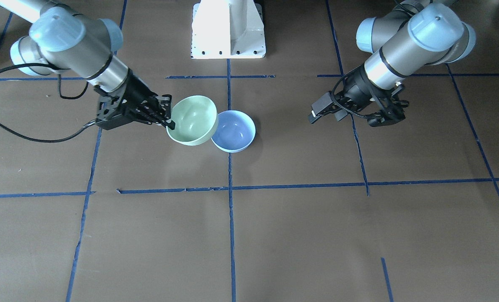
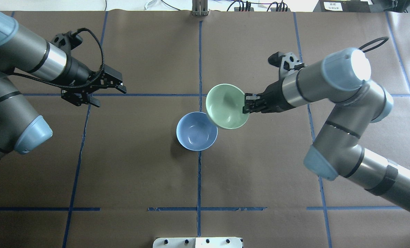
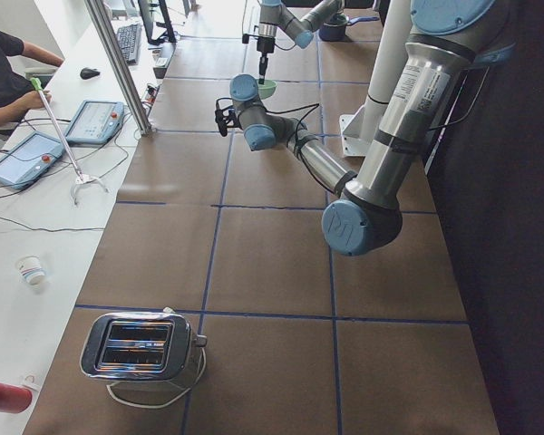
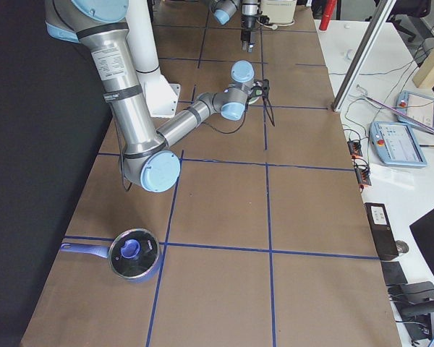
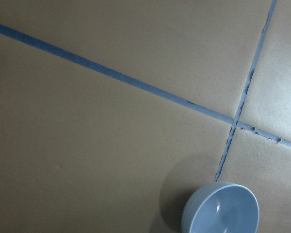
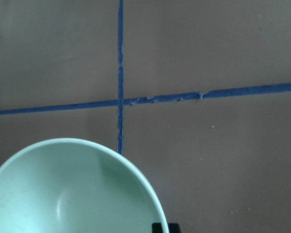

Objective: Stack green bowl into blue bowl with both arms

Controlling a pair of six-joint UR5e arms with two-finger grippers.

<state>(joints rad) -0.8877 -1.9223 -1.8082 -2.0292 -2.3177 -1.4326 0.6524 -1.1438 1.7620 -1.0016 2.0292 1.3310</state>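
My right gripper (image 2: 245,103) is shut on the rim of the pale green bowl (image 2: 226,106) and holds it tilted above the table. The bowl's lower edge hangs over the near rim of the blue bowl (image 2: 196,131). In the front-facing view the green bowl (image 1: 192,119) sits left of the blue bowl (image 1: 233,131), with the right gripper (image 1: 168,121) at its left rim. The right wrist view shows the green bowl (image 6: 72,189) from inside. The blue bowl stands upright and empty on the brown table, also in the left wrist view (image 5: 222,208). My left gripper (image 2: 105,95) is open and empty, well off to the side (image 1: 343,119).
The white pedestal base (image 1: 228,29) stands behind the bowls. A toaster (image 3: 140,344) sits at the table's left end, and a lidded blue pot (image 4: 134,253) at its right end. Blue tape lines cross the brown table (image 2: 139,165). An operators' desk (image 3: 36,145) runs along the far side.
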